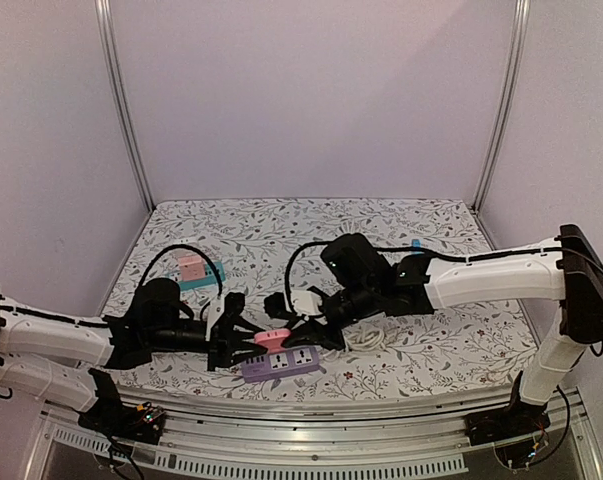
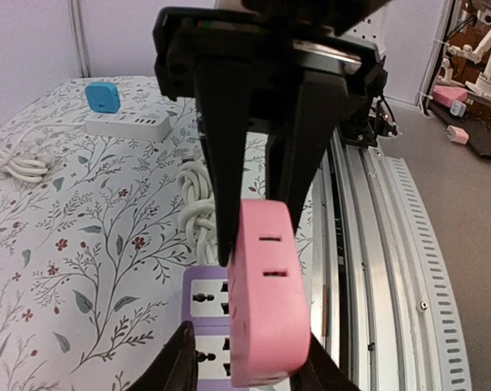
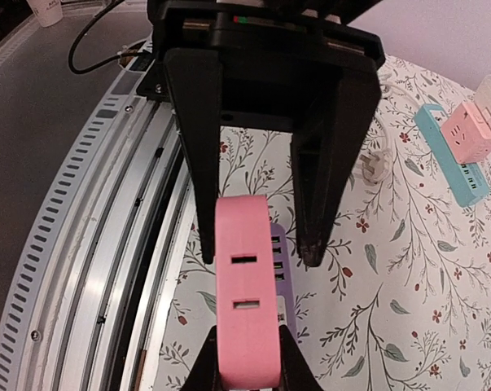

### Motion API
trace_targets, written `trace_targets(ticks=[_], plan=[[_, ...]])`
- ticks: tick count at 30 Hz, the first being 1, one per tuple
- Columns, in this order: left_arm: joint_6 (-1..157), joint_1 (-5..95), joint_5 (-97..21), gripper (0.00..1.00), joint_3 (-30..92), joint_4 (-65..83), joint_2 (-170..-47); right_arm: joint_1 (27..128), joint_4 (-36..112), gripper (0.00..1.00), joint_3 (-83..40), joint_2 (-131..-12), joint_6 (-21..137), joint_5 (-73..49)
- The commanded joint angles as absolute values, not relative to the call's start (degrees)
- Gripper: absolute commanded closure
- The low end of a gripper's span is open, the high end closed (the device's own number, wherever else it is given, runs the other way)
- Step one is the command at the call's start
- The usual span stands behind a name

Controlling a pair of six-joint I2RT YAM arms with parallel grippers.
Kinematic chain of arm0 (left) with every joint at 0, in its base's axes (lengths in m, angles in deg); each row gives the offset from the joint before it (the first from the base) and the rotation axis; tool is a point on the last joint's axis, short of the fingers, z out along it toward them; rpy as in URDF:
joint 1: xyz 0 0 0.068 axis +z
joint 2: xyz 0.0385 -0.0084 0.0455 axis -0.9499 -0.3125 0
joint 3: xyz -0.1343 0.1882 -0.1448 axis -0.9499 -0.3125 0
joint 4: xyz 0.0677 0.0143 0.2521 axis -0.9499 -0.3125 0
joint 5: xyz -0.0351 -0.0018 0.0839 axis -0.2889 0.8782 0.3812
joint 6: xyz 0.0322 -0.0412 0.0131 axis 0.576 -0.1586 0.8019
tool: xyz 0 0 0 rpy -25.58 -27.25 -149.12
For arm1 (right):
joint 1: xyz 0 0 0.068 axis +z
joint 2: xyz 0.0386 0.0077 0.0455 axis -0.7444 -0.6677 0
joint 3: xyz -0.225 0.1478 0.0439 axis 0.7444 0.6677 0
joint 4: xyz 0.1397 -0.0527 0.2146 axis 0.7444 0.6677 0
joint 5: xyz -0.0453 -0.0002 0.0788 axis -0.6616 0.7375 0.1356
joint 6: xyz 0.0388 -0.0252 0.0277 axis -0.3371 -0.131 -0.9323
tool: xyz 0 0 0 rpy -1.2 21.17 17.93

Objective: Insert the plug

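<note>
The pink plug (image 1: 272,339) hangs between both grippers, just above the purple power strip (image 1: 281,363) near the table's front edge. My right gripper (image 3: 247,366) is shut on the plug (image 3: 245,301), both fingers pressed to its sides. My left gripper (image 2: 245,371) is open around the plug's other end (image 2: 265,293). One finger lies against the plug, and the other stands apart, with the strip's sockets (image 2: 206,297) showing in the gap. In the top view the left gripper (image 1: 243,335) and the right gripper (image 1: 303,325) face each other. The strip (image 3: 279,269) lies under the plug.
A teal power strip with a pink adapter (image 1: 193,270) lies at the back left. A white power strip (image 2: 127,125) and a coiled white cable (image 2: 195,204) lie behind the purple one. The aluminium rail (image 1: 331,420) runs along the front edge.
</note>
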State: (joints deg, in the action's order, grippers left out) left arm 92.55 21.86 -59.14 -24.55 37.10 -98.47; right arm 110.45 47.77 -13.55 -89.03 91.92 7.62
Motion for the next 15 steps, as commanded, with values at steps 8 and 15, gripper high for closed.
trace_targets(ticks=[8, 15], plan=[[92.6, 18.8, -60.3, 1.00, -26.5, 38.9, -103.1, 109.8, 44.3, 1.00, -11.6, -93.0, 90.3, 7.4], [97.9, 16.2, -53.8, 1.00, -29.3, 45.6, -107.1, 109.8, 42.0, 1.00, -11.4, -96.6, 90.0, 5.3]])
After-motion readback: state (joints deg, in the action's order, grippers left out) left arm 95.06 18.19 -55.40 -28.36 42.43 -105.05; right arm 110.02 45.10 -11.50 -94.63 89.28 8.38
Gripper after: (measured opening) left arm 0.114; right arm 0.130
